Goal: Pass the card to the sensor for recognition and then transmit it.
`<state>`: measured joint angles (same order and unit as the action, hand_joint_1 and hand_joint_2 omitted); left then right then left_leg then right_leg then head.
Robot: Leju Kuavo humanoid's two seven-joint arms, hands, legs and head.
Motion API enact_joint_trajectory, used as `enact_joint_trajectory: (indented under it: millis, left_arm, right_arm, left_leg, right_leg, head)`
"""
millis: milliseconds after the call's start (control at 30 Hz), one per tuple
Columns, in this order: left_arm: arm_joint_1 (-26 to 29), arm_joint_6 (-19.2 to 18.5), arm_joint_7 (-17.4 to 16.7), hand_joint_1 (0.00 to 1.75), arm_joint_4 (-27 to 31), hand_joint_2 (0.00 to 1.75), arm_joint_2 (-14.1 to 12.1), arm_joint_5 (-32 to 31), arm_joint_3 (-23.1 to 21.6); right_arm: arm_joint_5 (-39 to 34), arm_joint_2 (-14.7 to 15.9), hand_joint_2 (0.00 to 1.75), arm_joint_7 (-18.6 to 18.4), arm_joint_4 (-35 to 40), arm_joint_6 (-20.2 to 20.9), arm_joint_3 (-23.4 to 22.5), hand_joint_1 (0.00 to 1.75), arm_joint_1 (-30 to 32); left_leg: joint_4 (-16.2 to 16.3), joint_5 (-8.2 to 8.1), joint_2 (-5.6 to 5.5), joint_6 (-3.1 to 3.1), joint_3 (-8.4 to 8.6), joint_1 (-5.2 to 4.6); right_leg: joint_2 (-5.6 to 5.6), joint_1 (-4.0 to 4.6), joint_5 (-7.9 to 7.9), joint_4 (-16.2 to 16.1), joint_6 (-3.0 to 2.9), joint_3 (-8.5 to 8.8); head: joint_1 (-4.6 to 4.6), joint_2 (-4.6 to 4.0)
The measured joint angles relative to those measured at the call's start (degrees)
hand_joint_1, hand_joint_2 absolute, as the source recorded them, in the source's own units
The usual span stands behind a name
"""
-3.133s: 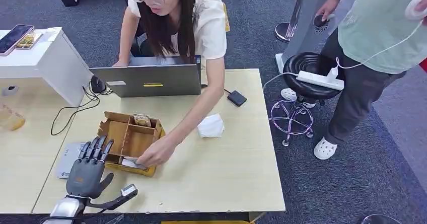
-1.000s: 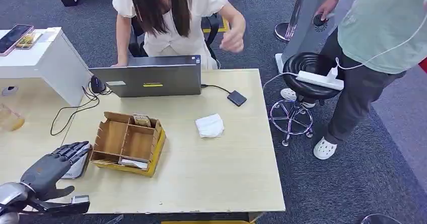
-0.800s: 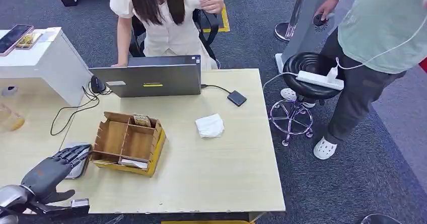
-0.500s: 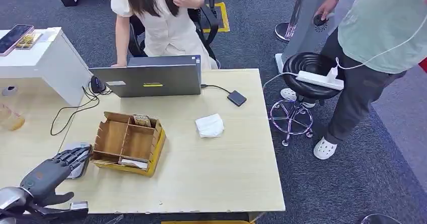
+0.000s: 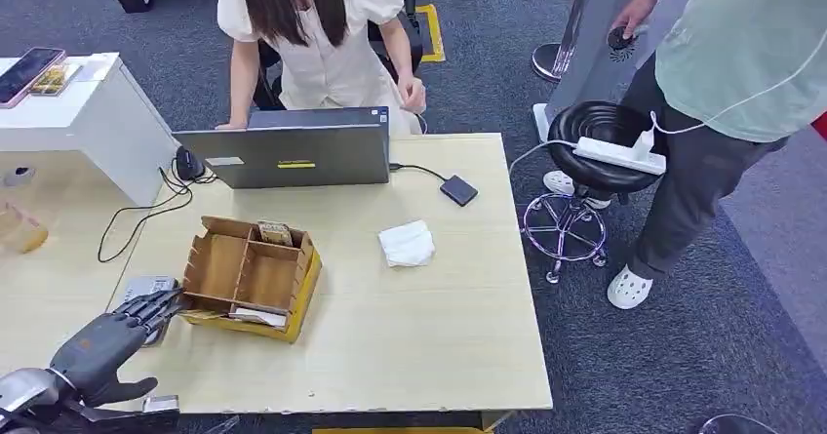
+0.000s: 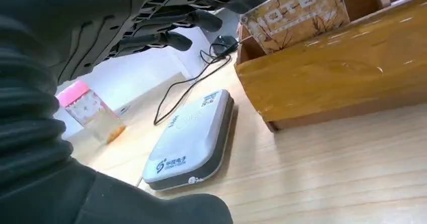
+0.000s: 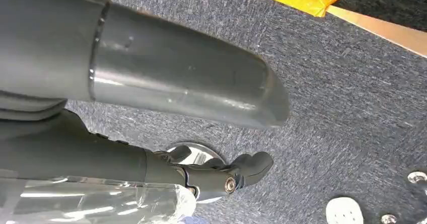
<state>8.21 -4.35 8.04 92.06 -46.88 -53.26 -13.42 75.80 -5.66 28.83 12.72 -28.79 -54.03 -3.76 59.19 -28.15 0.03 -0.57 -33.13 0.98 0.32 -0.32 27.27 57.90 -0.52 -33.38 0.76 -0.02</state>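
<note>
Dark grey and smooth, the left robot hand (image 5: 102,341) is at the near left edge of the desk (image 5: 429,346). It has dropped lower and further left than it was a few seconds ago. Its fingers (image 6: 171,38) are stretched out and apart, and it holds nothing. The right robot hand (image 7: 181,90) hangs down over the grey carpet, and I cannot tell if it is open or closed.

Just under the left fingers lies the sensor (image 5: 146,293). It is a flat grey box with round corners and a smooth top with small writing on it.

Right next to the sensor is the brown box (image 5: 249,273). It looks like thin wood, with stiff walls that split it into parts, and its near side is yellow. A pale card (image 5: 258,316) lies flat in the near part. A moment ago a person's hand was reaching into that spot, and now that hand is gone. I think the card is ready and the robot hand must pick it up next. It looks thin and flat, so it may be hard to lift.

Further away, a soft white tissue (image 5: 407,243) lies crumpled on the desk. Behind it stands a hard grey laptop (image 5: 293,156). The person (image 5: 322,34) has moved back and sits behind it.
</note>
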Motion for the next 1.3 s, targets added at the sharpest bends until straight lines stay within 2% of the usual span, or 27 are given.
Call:
enact_joint_trajectory:
  millis: [200,667,767,933,1300]
  left_arm:
    - [0.0,0.1,0.9,0.00,0.6,1.75,0.6,2.9,0.0]
    - [1.0,0.5,1.1,0.00,1.4,1.75,1.4,3.1,0.0]
    - [1.1,1.1,0.4,0.00,1.4,1.75,2.0,2.8,0.0]
    - [1.2,4.6,-2.0,0.00,1.4,1.75,4.0,-2.0,0.0]
    - [1.0,5.7,-2.6,0.00,1.4,1.75,6.7,-4.4,0.0]
  right_arm:
    - [0.0,0.0,0.00,0.0,0.0,0.0,0.1,0.00,-0.1]
    - [0.0,0.0,0.00,0.3,0.0,0.0,0.2,0.00,-0.2]
    - [0.0,0.0,0.00,0.3,0.0,0.0,0.2,0.00,-0.2]
    - [-0.4,0.0,0.00,0.4,0.0,0.0,0.2,0.00,-0.2]
    - [-0.5,0.0,0.00,0.4,0.0,0.0,0.2,0.00,-0.2]
  left_leg:
    - [0.0,0.00,0.00,0.00,0.00,0.00]
    - [0.0,0.00,0.00,0.00,0.00,0.00]
    - [0.0,0.00,-0.01,0.00,-0.01,0.00]
    - [0.0,0.00,-0.01,0.00,0.00,-0.02]
    - [0.0,0.00,0.00,0.00,0.01,-0.01]
  right_leg:
    - [0.00,0.00,0.00,0.0,0.00,0.00]
    - [0.00,0.00,0.00,0.0,0.00,0.00]
    - [-0.01,0.00,0.00,0.0,0.00,0.00]
    - [-0.01,-0.01,0.00,0.0,0.00,0.00]
    - [-0.01,-0.01,0.00,0.0,0.00,0.00]
  head:
    - [0.00,0.00]
    - [0.00,0.00]
    - [0.00,0.00]
    - [0.00,0.00]
    - [0.00,0.00]
